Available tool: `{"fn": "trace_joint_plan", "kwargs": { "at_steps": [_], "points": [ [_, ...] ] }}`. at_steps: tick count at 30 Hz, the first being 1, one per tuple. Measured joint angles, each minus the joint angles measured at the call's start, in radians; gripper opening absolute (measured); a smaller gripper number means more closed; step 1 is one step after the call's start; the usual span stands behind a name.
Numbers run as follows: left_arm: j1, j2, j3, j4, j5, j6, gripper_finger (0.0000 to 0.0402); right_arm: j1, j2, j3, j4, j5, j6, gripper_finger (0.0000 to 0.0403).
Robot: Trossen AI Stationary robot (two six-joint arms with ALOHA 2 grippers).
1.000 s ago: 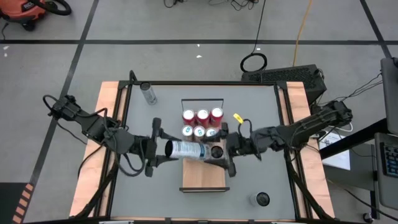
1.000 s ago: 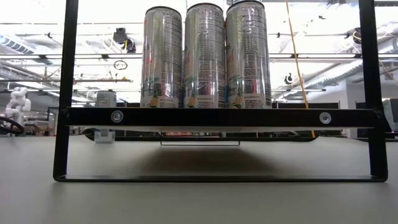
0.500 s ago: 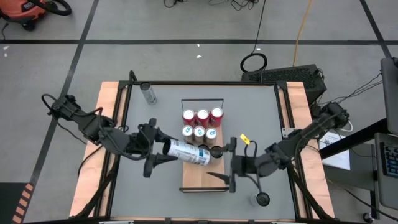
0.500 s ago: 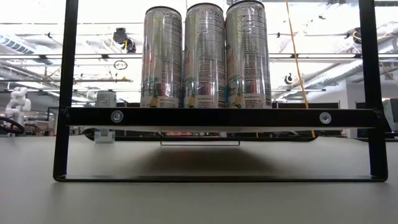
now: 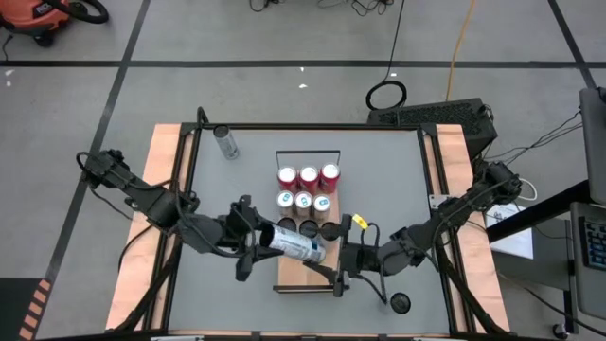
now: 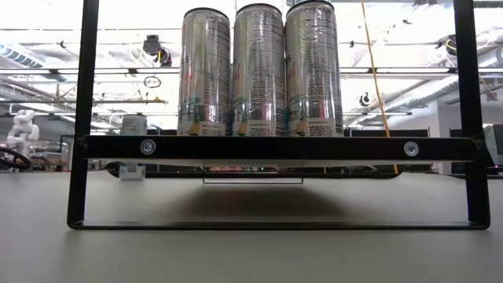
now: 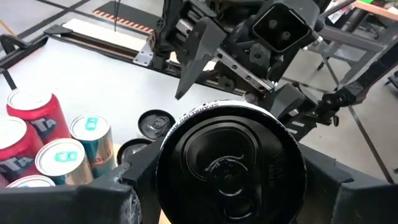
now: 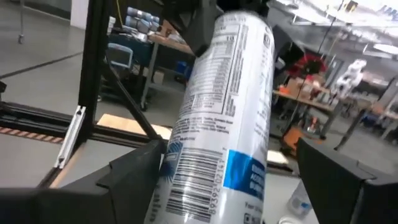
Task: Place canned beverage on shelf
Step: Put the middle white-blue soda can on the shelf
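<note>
A white canned beverage with a blue label hangs on its side over the near left part of the shelf. My left gripper is shut on it. My right gripper is open at the can's other end. In the right wrist view its fingers stand on either side of the can, and I see no touch. Several cans stand in rows on the shelf's far part. The low view shows three of them on the raised board. My left gripper pinches the can between its two fingers at the sides of its lid end. The fingers come from the table's left, slanting a little down, and lie along the can. The can sticks out beyond them toward the right, lifted clear of the shelf.
One lone can stands at the table's far left and a dark-topped one at the near right. The shelf stands on a black frame with a wire rail at its far end. Bare grey tabletop lies on both sides.
My right gripper has drawn away from the can's end toward the near edge, turning as it went, and now faces the can again from the near right. My left gripper has rolled and carried the can a little toward the near edge; the can's free end now slants nearer.
</note>
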Motion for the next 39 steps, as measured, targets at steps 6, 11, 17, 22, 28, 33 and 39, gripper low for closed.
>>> {"fn": "trace_joint_plan", "kwargs": {
  "at_steps": [6, 11, 17, 22, 28, 33, 39],
  "points": [
    [0.0, 0.008, 0.0, 0.025, -0.024, -0.003, 0.0253, -0.015, 0.001, 0.0, -0.069, -0.078, 0.139, 0.0303],
    [0.0, 0.008, 0.0, 0.034, -0.025, -0.003, 0.0254, -0.014, 0.001, 0.0, -0.067, -0.077, 0.157, 0.0267],
    [0.0, 0.009, 0.0, 0.032, -0.034, 0.001, 0.0254, -0.017, 0.001, 0.0, -0.069, -0.067, 0.164, 0.0202],
    [0.0, 0.009, 0.0, 0.032, -0.035, 0.049, 0.0261, -0.019, 0.001, 0.0, -0.072, -0.062, 0.149, 0.0196],
    [0.0, 0.011, 0.0, 0.05, -0.021, 0.175, 0.0323, -0.019, 0.0, -0.001, -0.076, -0.093, 0.165, 0.0213],
    [-0.002, 0.008, 0.0, 0.081, -0.005, 0.263, 0.0367, -0.018, -0.021, -0.001, -0.067, -0.126, 0.173, 0.0202],
    [-0.013, -0.038, 0.0, 0.081, 0.006, 0.354, 0.0377, -0.029, -0.065, -0.001, -0.062, -0.143, 0.187, 0.0201]
  ]
}}
